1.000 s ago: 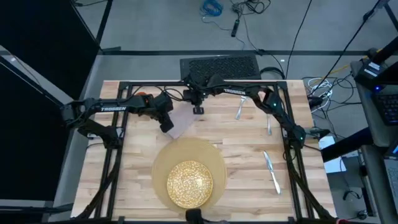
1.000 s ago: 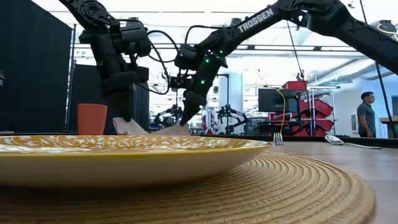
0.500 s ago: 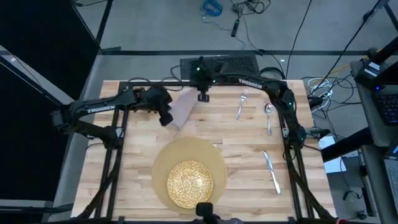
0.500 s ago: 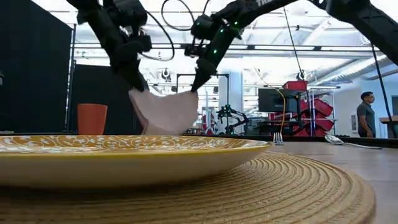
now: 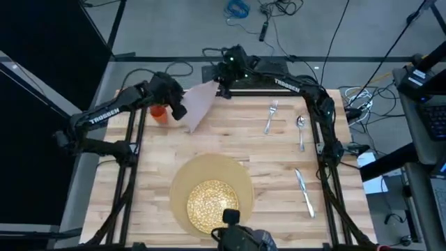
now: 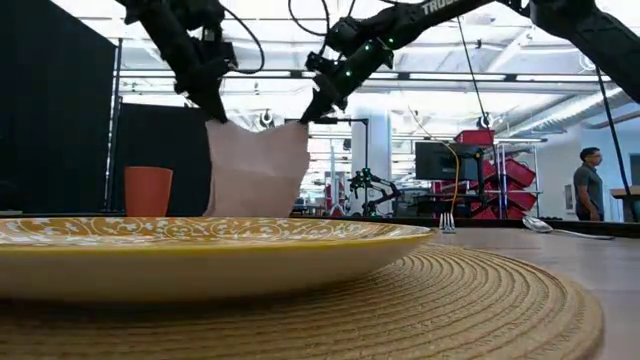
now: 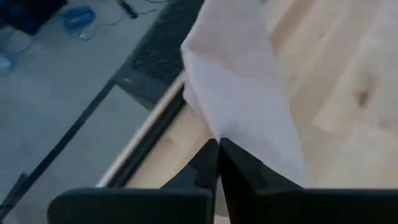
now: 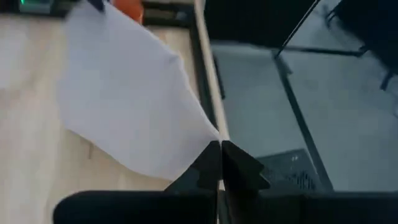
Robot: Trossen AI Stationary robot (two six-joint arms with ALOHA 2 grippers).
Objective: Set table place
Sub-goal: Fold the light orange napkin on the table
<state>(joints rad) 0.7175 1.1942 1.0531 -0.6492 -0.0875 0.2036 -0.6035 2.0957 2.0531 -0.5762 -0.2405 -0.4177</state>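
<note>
Pinkish-grey cloth napkin [image 5: 198,104] has risen clear of the pale wooden table [image 5: 279,157], beyond the gold-speckled round plate [image 5: 212,205]; left tool [image 5: 179,111] and right tool [image 5: 218,85] each pinch a corner, spreading it for placing.

- left gripper [image 7: 218,144] has its dark fingers pinched tight on a corner of the pinkish-grey cloth napkin [image 7: 239,81]
- napkin hangs above the pale plank table [image 7: 348,93]
- black table rail [image 7: 155,134] and grey floor [image 7: 56,93] beyond
</note>
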